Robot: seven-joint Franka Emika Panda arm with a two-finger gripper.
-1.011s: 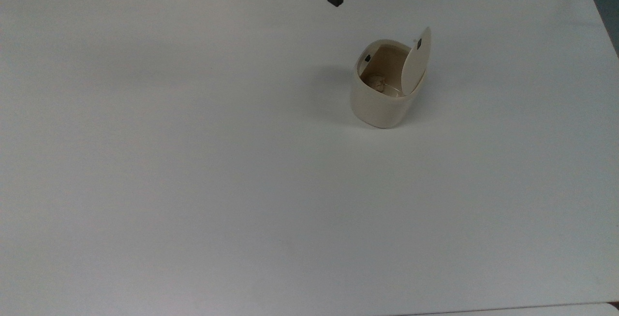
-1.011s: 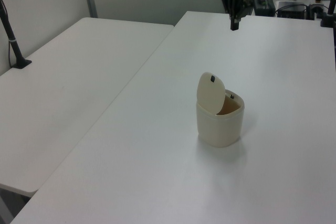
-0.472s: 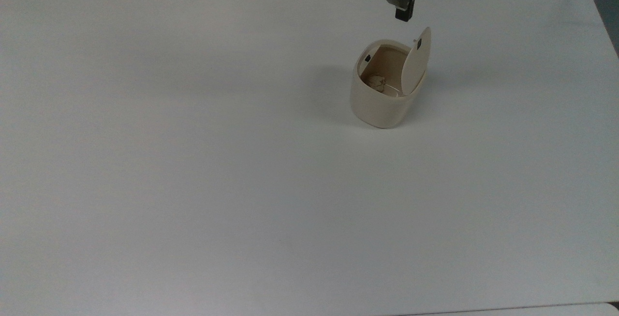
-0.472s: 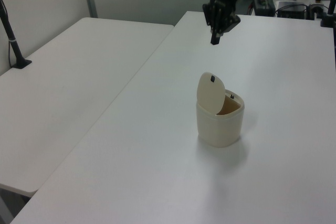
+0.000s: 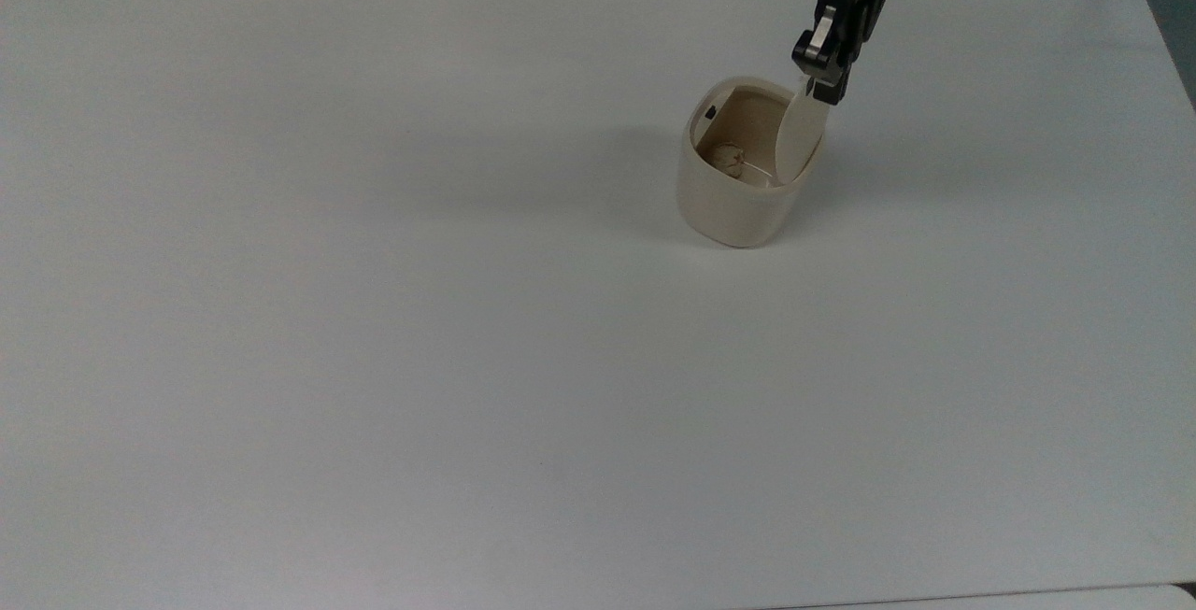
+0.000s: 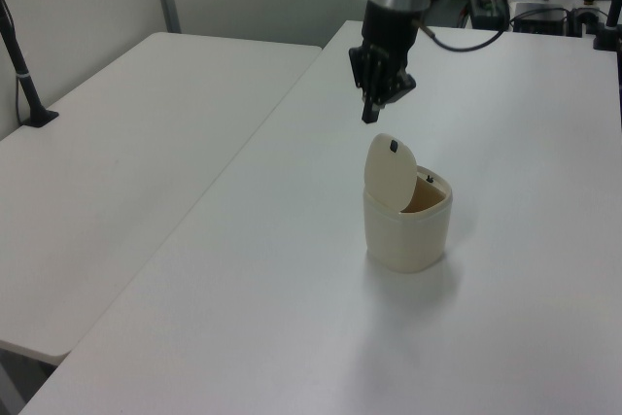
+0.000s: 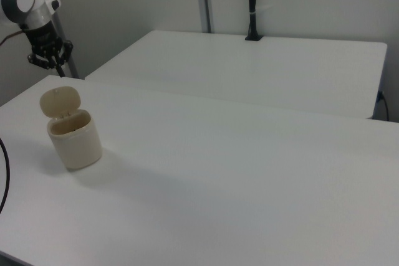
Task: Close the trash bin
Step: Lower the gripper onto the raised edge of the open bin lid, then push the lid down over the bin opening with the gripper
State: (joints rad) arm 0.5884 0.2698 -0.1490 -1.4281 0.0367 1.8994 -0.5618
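Hovering just above the raised lid (image 6: pixel 391 172) of the trash bin (image 5: pixel 738 190), my fingers (image 6: pixel 370 114) point down at its top edge; in the top view they overlap that edge, while the left view shows a small gap between my tips and the lid. My fingers are pressed together, and they carry nothing. The bin stands on the white surface (image 5: pixel 374 311), toward the far edge in the top view and nearer the top view's right edge than its left. Its lid stands nearly upright on the hinge, on the side toward the top view's right, with a small black square mark (image 6: pixel 393 146) near its top. The bin's mouth is open, and something pale and crumpled (image 5: pixel 728 158) lies at the bottom. In the right view the bin (image 7: pixel 73 135) sits near the surface's left end, my fingers (image 7: pixel 57 66) above and behind it.
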